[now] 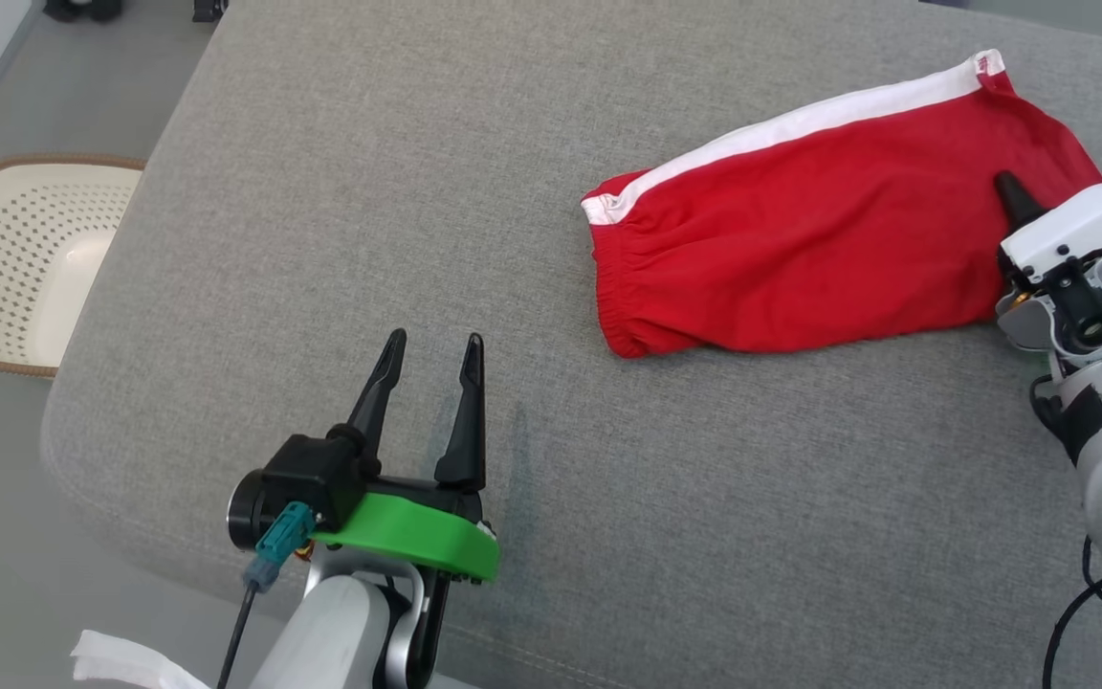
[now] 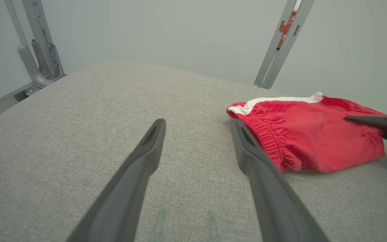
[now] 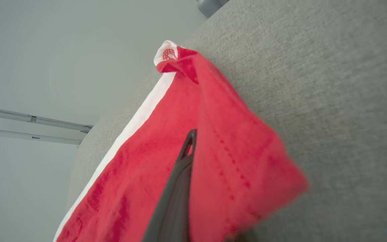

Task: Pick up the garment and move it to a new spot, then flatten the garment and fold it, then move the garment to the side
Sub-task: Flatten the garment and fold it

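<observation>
A wide grey cushioned surface (image 1: pixel 417 144) spreads in front of me, with pale floor to its left. On its right-hand part lies the garment (image 1: pixel 800 239), a pair of red shorts with a white stripe along the far edge. The gathered elastic end points toward the middle of the surface, and the other end reaches toward my right arm. On the floor off the left edge stands a cream perforated basket (image 1: pixel 25 258) with a brown rim.

My left gripper (image 1: pixel 436 337) hovers over the near part of the cushion with its two dark fingers spread wide and nothing between them, well apart from the shorts. My right gripper (image 1: pixel 1008 187) sits at the right end of the shorts, fingers closed together and pinching the red cloth, which drapes over one finger in the right wrist view.
</observation>
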